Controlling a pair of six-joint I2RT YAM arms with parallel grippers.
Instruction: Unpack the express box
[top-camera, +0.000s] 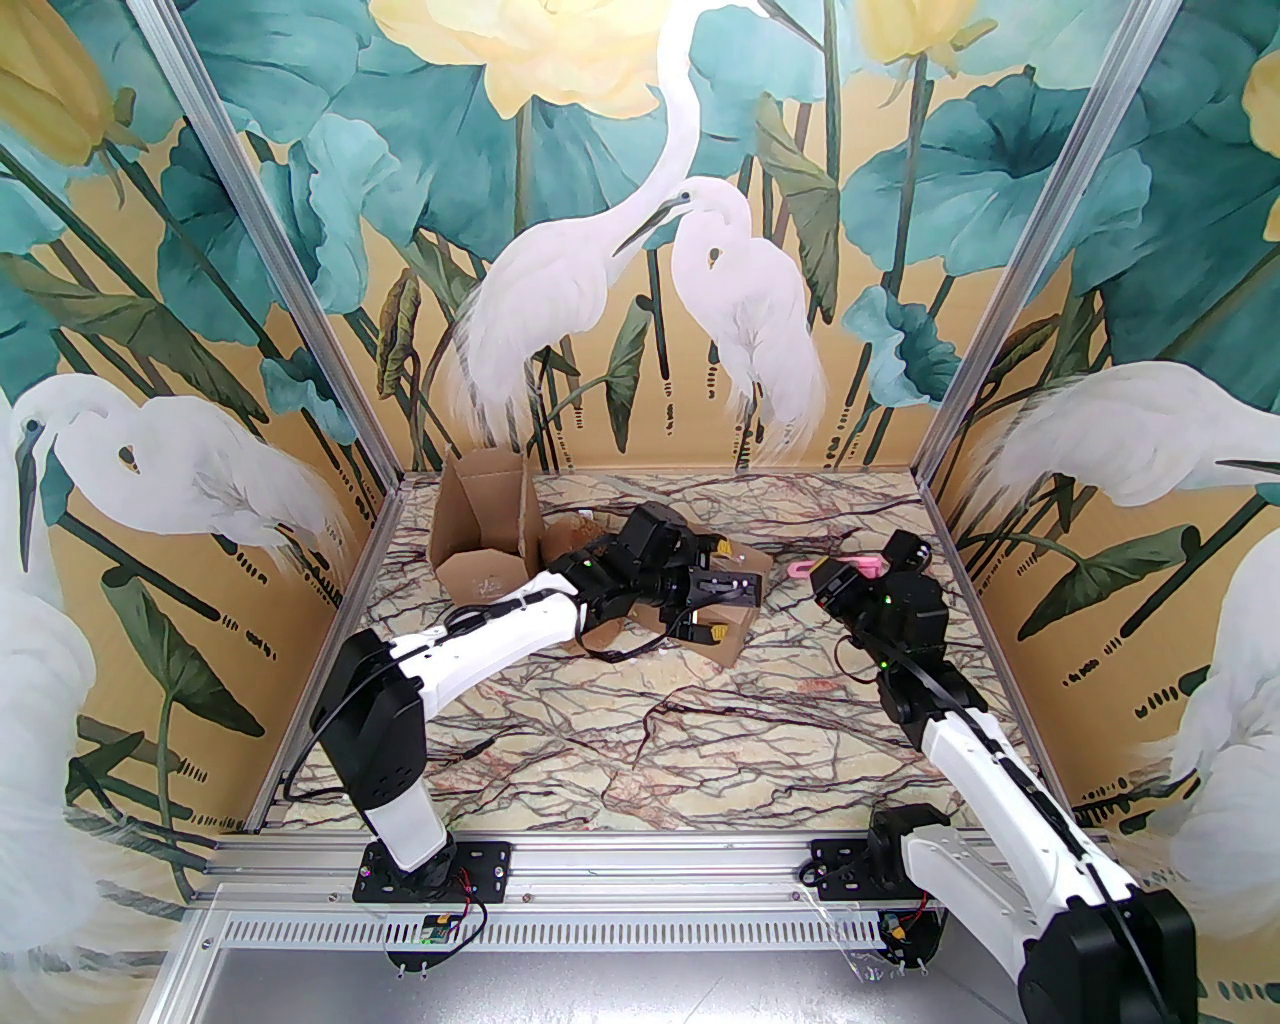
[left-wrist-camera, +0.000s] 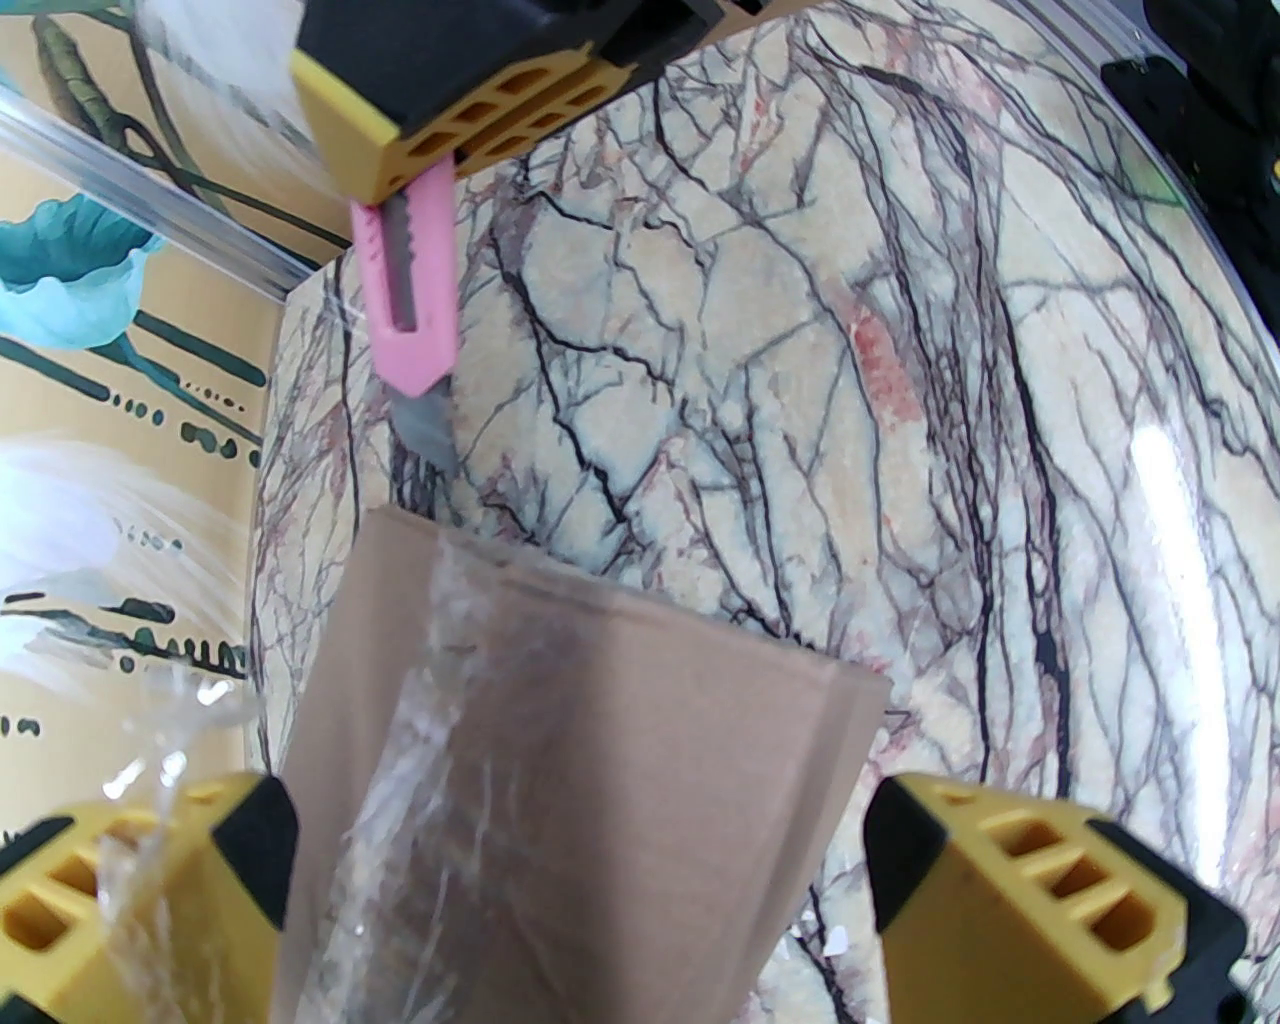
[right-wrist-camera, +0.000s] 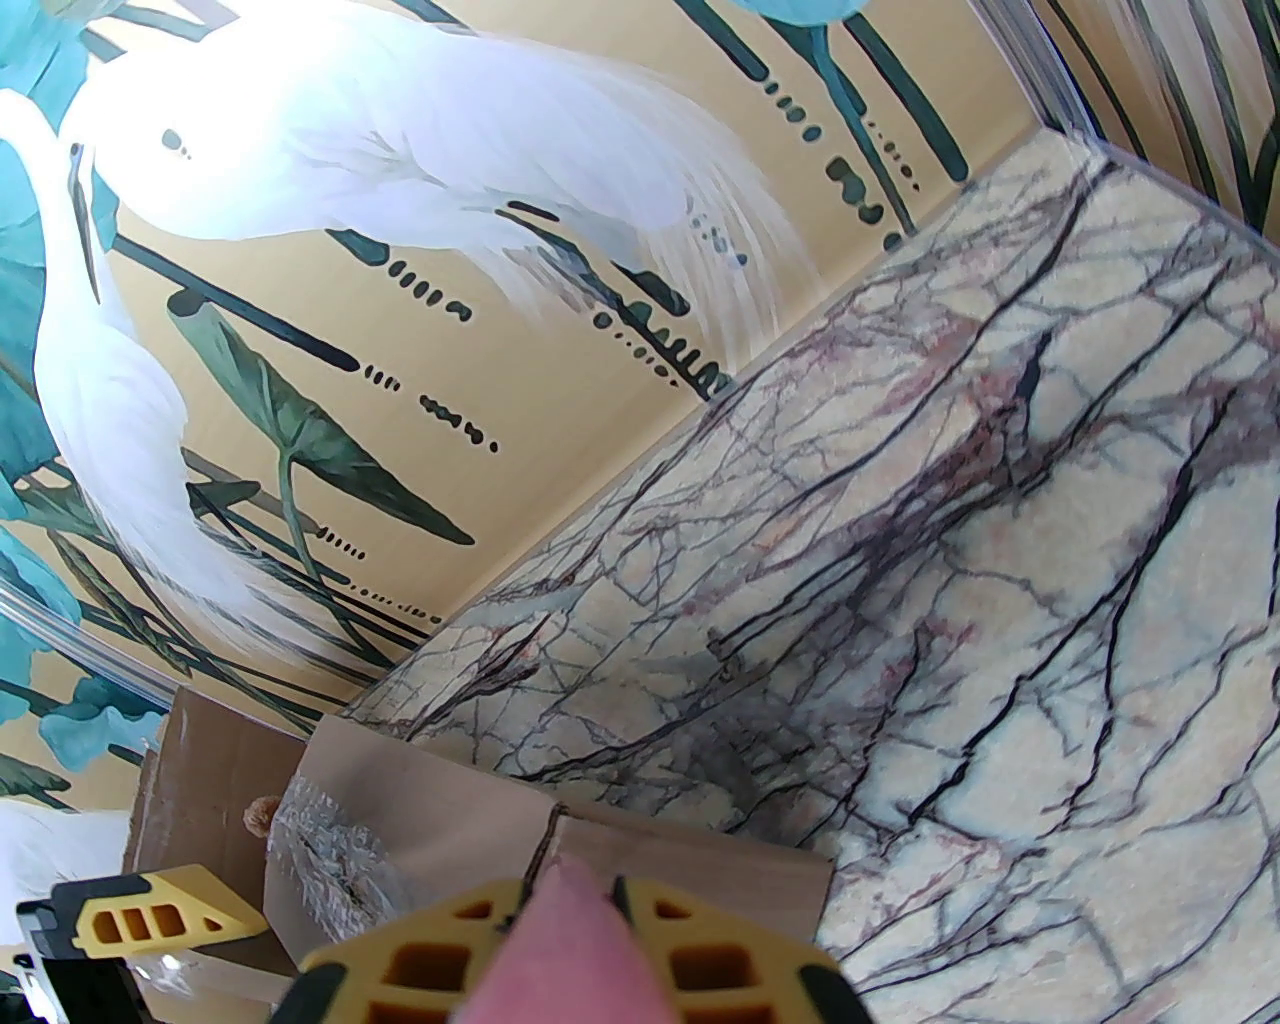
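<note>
The box (top-camera: 480, 530) sits open at the table's (top-camera: 700, 720) far left. One taped flap (left-wrist-camera: 600, 760) reaches toward the middle. The left gripper (top-camera: 712, 600) hangs over that flap with its jaws wide apart, one finger (left-wrist-camera: 960, 860) past each side, gripping nothing. The right gripper (top-camera: 835, 580) is pinched narrow on a pink knife (left-wrist-camera: 410, 300). The knife's blade (left-wrist-camera: 425, 430) is out, its tip just beside the flap's far edge.

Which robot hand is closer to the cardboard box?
Left. The left gripper hangs open right over the box, with a finger on either side of its flap. The right gripper, shut on the pink knife, sits just off the box's right edge.
</note>
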